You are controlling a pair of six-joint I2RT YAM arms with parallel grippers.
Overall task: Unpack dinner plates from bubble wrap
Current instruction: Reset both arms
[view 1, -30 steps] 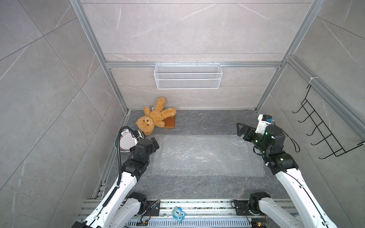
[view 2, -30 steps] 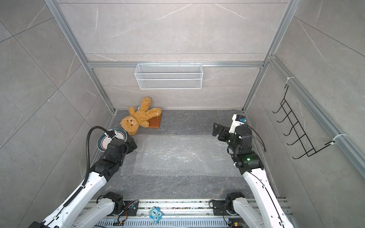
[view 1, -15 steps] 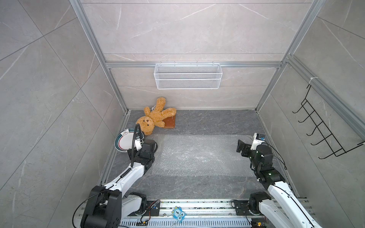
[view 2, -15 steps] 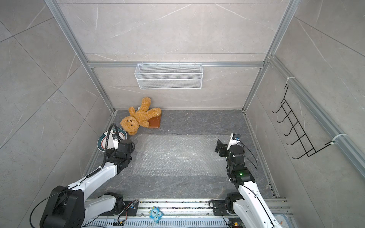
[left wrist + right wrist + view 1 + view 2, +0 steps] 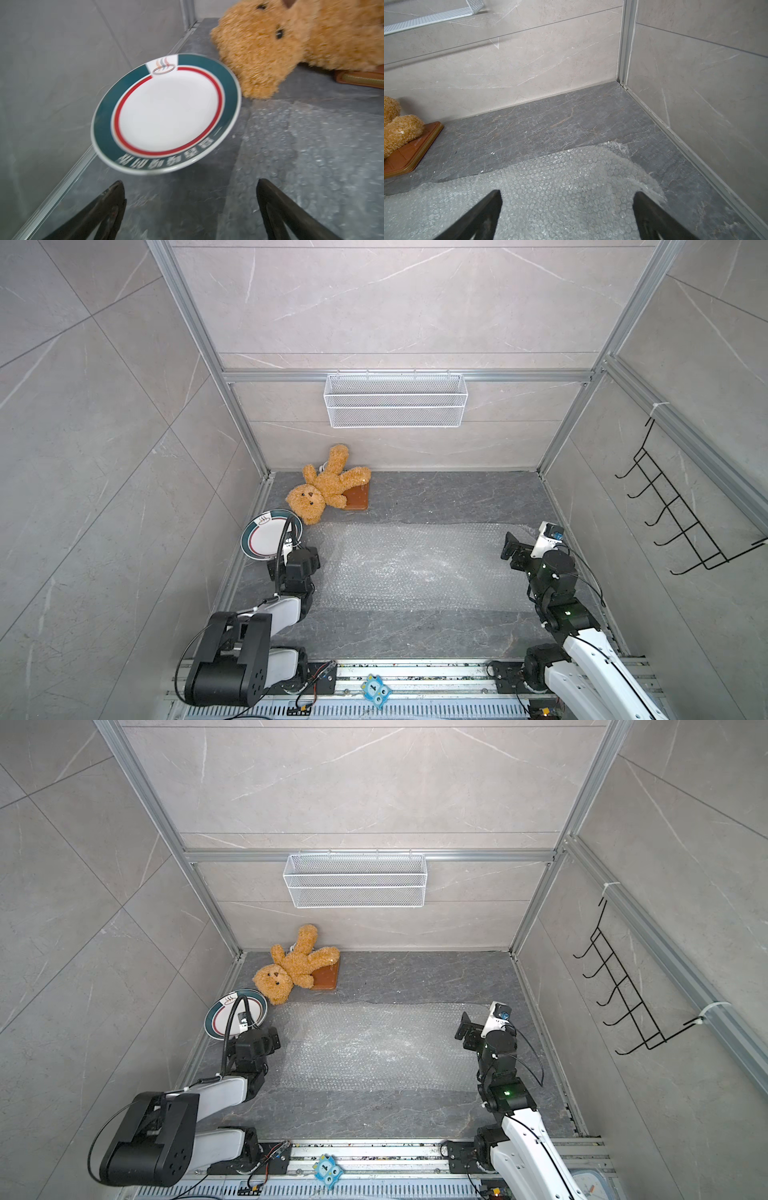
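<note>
Green-rimmed dinner plate (image 5: 168,112) bare beside bubble wrap (image 5: 415,564); left claw (image 5: 190,182), right claw (image 5: 566,192) agape.

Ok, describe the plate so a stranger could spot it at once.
Follow the left wall to the teddy bear at the back. By its head, on the near side, lies the dinner plate, beside the bubble wrap. Unlike its neighbours it is round: white, dark green rim, thin red ring.

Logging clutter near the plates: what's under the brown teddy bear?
A flat brown zip-edged case lies under the fluffy brown teddy bear, beneath its arm and body. Only one end of the case shows; the rest, and anything else beneath the bear, is covered.
</note>
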